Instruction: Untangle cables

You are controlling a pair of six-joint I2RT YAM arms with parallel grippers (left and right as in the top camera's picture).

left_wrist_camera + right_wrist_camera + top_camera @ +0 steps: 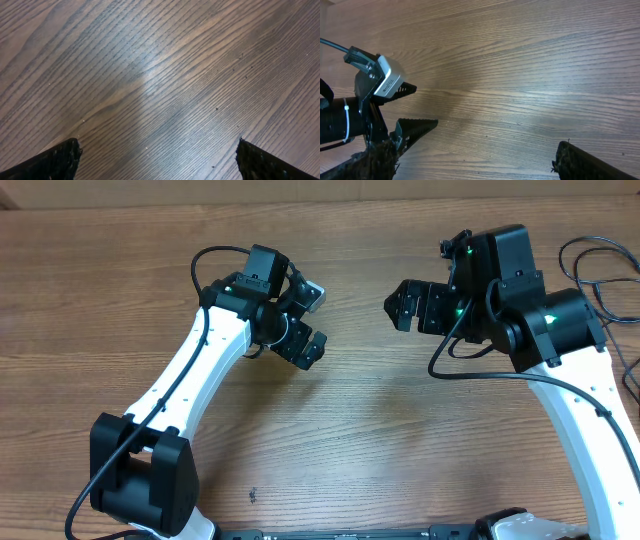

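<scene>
My left gripper point(318, 322) hovers over the middle of the wooden table point(360, 420), pointing right, open with nothing between its fingers point(62, 160). Facing it from the right, my right gripper point(392, 305) is also open and empty. The right wrist view looks across bare wood at the left gripper point(426, 105) with its grey camera block point(385, 80). Thin black cables point(598, 272) loop at the table's far right edge, behind the right arm and partly cut off by the frame. No cable shows in the left wrist view.
The two white arms reach in from the near corners, with their black bases point(140, 475) at the front edge. Thicker black wires point(462, 330) hang from the right arm. A small dark speck point(253, 496) lies near the front.
</scene>
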